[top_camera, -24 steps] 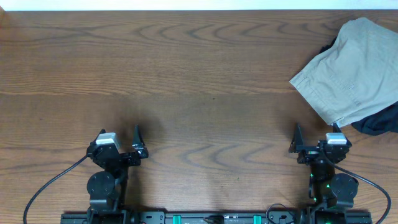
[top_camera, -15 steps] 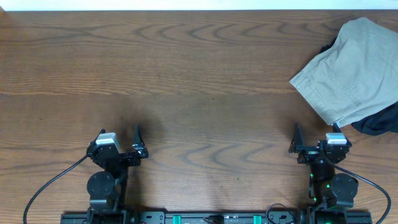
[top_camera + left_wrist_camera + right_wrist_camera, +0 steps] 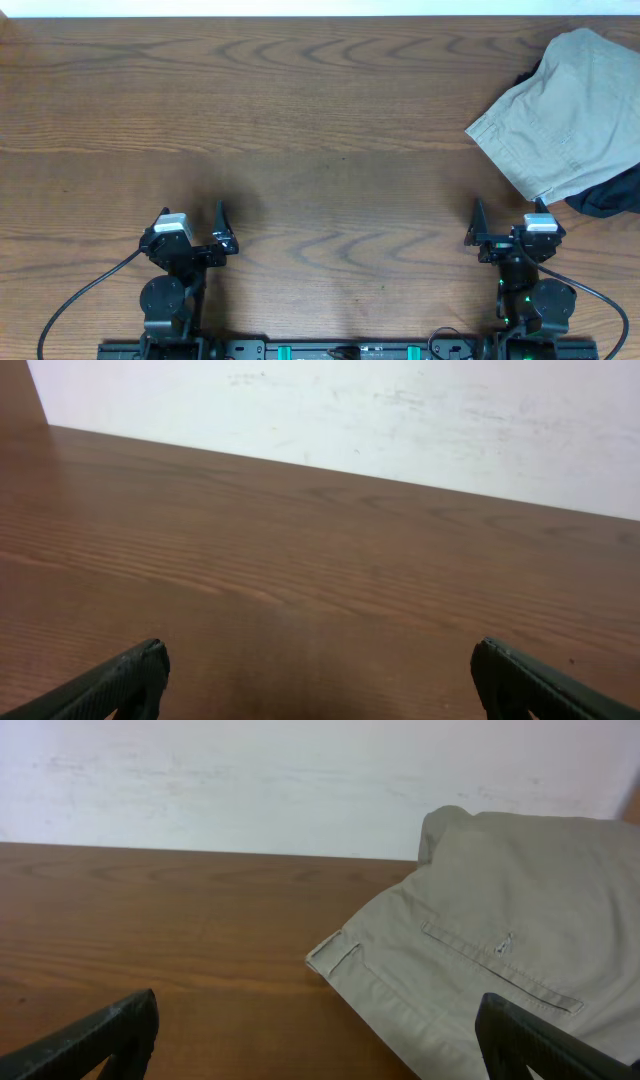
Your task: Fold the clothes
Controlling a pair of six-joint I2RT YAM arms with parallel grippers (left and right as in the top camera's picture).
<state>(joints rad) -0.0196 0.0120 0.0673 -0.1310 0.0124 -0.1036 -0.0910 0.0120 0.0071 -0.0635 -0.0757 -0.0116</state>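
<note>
Nothing has moved since the earlier frames: the khaki garment (image 3: 565, 110) lies as before at the far right corner of the tabletop (image 3: 300, 120). It is wrinkled, with a stitched edge turned toward the middle, and its right part runs out of the overhead view. Its near edge rests over a dark garment (image 3: 605, 198) that shows from beneath. In the right wrist view the khaki garment (image 3: 500, 950) fills the right half of the picture, showing a belt loop and a stitched pocket seam, with a white wall (image 3: 200, 780) behind. The right arm (image 3: 535, 300) sits at the near edge. The right jaws stand wide and hold nothing, just beside the garment's near corner, and most of the cloth lies beyond them and to their right. The left arm (image 3: 165, 295) sits at the near edge on the opposite side. The left jaws are likewise wide and empty, well apart from the garment, facing wood grain and the wall.
</note>
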